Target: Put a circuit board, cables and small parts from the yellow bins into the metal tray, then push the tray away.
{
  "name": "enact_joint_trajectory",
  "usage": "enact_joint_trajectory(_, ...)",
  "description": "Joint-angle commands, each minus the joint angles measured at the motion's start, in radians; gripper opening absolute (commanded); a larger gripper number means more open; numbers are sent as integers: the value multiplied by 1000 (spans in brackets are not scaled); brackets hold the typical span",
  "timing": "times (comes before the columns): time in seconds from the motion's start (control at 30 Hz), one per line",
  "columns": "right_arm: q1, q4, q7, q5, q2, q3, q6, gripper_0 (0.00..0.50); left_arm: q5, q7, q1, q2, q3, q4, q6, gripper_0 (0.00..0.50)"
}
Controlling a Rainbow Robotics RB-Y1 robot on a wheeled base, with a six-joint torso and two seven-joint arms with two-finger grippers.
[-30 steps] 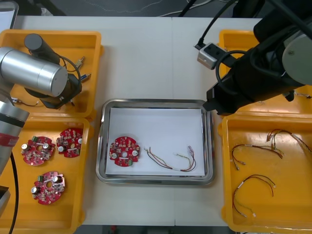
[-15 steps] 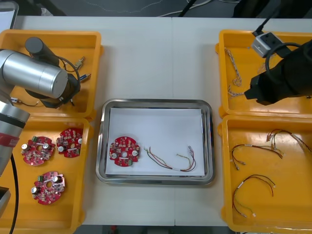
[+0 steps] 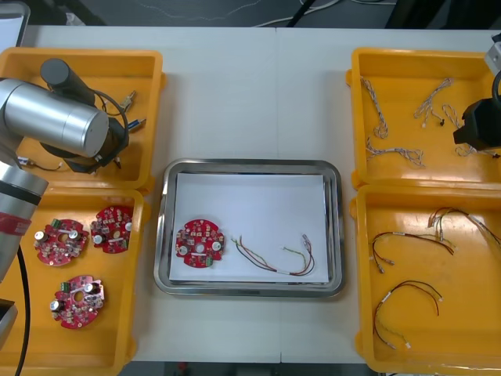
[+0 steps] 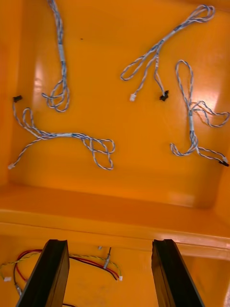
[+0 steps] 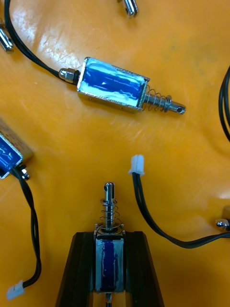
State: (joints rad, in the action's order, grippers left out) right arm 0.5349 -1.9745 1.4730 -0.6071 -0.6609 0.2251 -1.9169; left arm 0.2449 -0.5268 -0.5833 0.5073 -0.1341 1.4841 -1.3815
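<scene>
Left of the tray (image 3: 250,164), left jaws clamp a metal part (image 5: 109,252): lift straight, clear of the nearby cable (image 5: 143,211). Right jaws, opposite, gape empty.

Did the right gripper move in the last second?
Yes. The right gripper went rightward, from the tray's right rim to the outer edge of the far right bin.

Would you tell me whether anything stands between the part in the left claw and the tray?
Only the yellow bin's wall: the left claw, shut on a small metal part, sits inside it, so a lift over is likely needed. The metal tray has bare white floor beside the circuit board and red and yellow cable.
</scene>
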Motion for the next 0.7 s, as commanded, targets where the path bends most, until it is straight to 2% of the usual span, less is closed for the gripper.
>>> enact_joint_trajectory(0.03, -1, 36, -16, 24, -39, 33, -3, 500, 42, -128, -30, 2, 39, 79, -85, 0)
enact_joint_trajectory(0.2, -1, 92, 9, 3, -39, 28, -3, 500, 123, -194, -30, 25, 97, 173, -202, 0)
enact_joint_trajectory(0.33, 3, 141, 69, -2, -39, 13, -1, 500, 132, -202, -30, 37, 111, 262, -314, 0)
enact_joint_trajectory(0.57, 19, 238, 191, -5, -39, -43, 133, 500, 206, -222, -30, 66, 133, 463, -524, 0)
enact_joint_trajectory(0.7, 31, 260, 199, -6, -39, -90, 190, 500, 247, -222, -30, 73, 111, 565, -538, 0)
